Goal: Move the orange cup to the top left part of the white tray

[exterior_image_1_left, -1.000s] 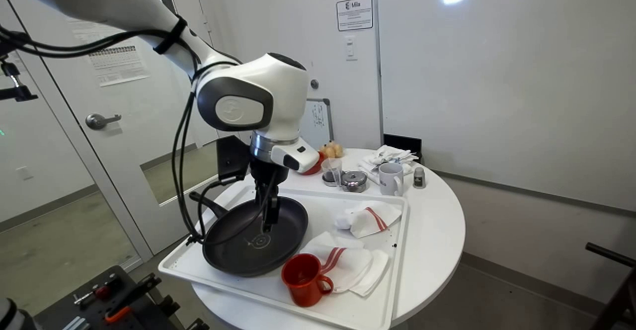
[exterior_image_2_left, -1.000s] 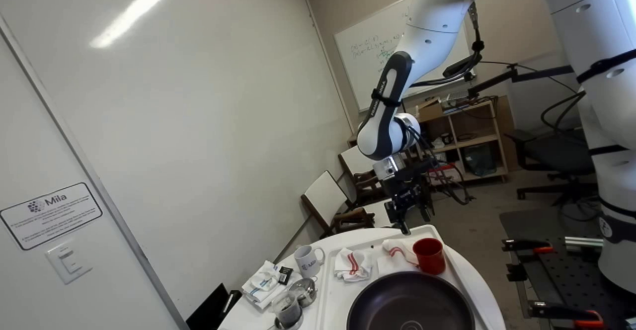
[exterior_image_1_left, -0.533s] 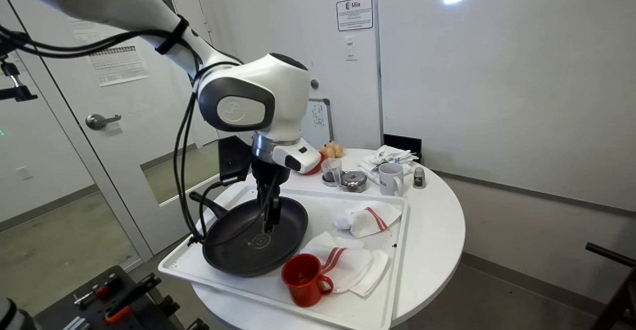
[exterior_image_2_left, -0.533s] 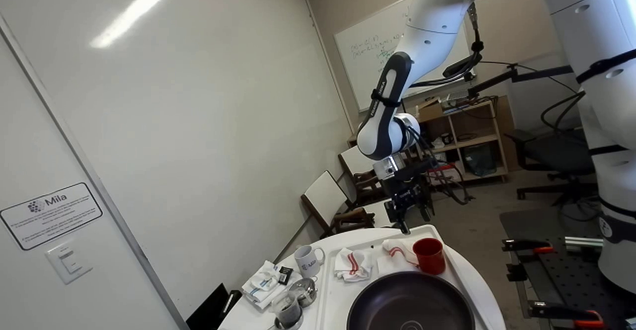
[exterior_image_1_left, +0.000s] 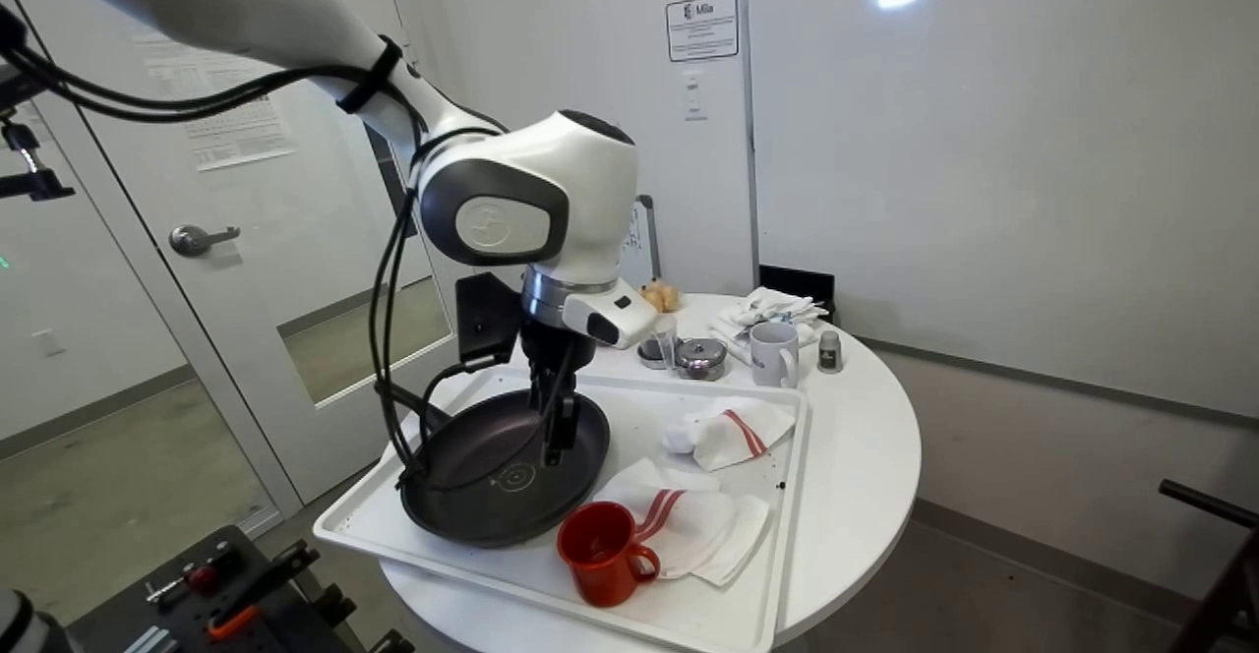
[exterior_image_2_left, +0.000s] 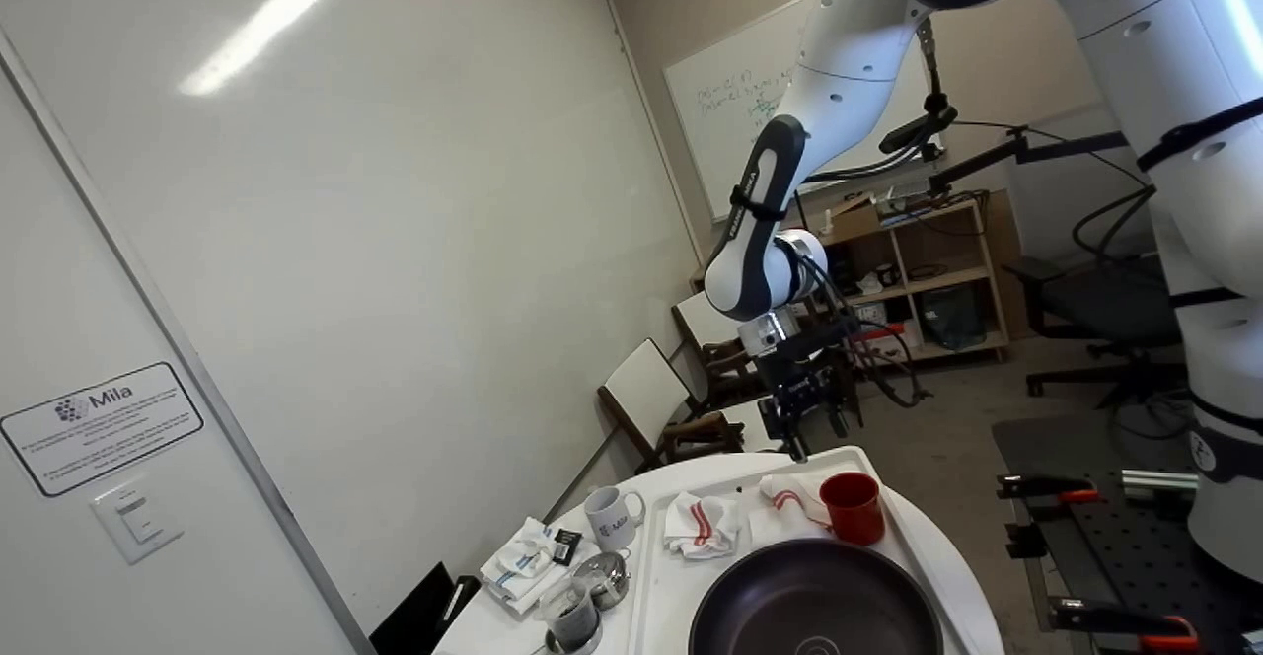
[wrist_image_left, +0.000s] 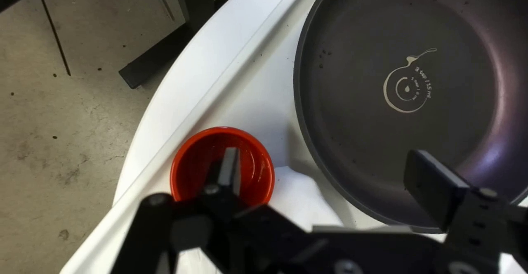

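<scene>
The orange cup (exterior_image_1_left: pixel 602 569) stands upright near the tray's edge, beside the frying pan. It also shows in an exterior view (exterior_image_2_left: pixel 854 511) and in the wrist view (wrist_image_left: pixel 258 173). The white tray (exterior_image_1_left: pixel 634 417) bears the cup, pan and cloths; it shows in the wrist view (wrist_image_left: pixel 264 100) too. My gripper (exterior_image_1_left: pixel 558 448) is open and empty, held above the tray, apart from the cup in an exterior view (exterior_image_2_left: pixel 819 438). In the wrist view my gripper (wrist_image_left: pixel 324 154) has one finger overlapping the cup's mouth and the other overlapping the pan. The cup's handle is hidden there.
The black frying pan (exterior_image_1_left: pixel 472 505) fills much of the tray. White cloths with red stripes (exterior_image_1_left: pixel 679 525) (exterior_image_1_left: pixel 743 434) lie on it. A grey-white mug (exterior_image_1_left: pixel 774 353), a metal pot (exterior_image_1_left: pixel 701 359), a clear cup (exterior_image_2_left: pixel 569 611) and a shaker (exterior_image_1_left: pixel 830 352) stand on the round table.
The arm and open gripper have shifted a little, to the right in one exterior view and slightly left in the other. The cup, pan and tray have not moved.
</scene>
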Robot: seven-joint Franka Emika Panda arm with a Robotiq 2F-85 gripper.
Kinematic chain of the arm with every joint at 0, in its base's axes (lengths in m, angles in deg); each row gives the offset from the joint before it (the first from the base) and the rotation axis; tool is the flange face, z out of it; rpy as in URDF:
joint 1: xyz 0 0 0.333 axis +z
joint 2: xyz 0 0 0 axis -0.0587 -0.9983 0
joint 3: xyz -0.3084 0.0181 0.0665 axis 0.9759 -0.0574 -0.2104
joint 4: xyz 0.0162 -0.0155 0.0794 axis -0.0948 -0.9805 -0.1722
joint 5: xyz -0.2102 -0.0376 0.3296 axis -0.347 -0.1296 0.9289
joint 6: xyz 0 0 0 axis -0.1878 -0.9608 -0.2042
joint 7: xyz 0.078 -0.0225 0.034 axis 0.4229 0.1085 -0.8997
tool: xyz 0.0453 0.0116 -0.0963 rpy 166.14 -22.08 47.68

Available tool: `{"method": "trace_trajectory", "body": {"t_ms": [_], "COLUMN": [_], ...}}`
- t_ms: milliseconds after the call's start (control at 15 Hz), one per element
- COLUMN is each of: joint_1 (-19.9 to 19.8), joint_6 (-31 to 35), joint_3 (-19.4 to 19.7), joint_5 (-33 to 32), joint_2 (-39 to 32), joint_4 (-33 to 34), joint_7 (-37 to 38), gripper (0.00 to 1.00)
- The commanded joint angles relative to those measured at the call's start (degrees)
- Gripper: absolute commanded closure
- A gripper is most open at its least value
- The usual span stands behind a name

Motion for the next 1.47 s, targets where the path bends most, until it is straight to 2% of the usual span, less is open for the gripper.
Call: {"method": "trace_trajectory", "body": {"t_ms": [0,267,800,1400], "joint_1": [-0.5,-0.7,-1.5,-3.4], "joint_6": [0.1,1.5,9.7,10.7], "joint_3": [-0.3,-0.5,-1.5,-2.7], "joint_5": [1.5,2.0,4.4,6.5], "joint_2": [-3.2,-7.0,-11.8,-14.1], "joint_4": [2.9,5.1,5.2,5.0], "joint_7": [-0.5,0.1,0.0,-1.2], "gripper": [0.00,0.00,0.00,0.00]}}
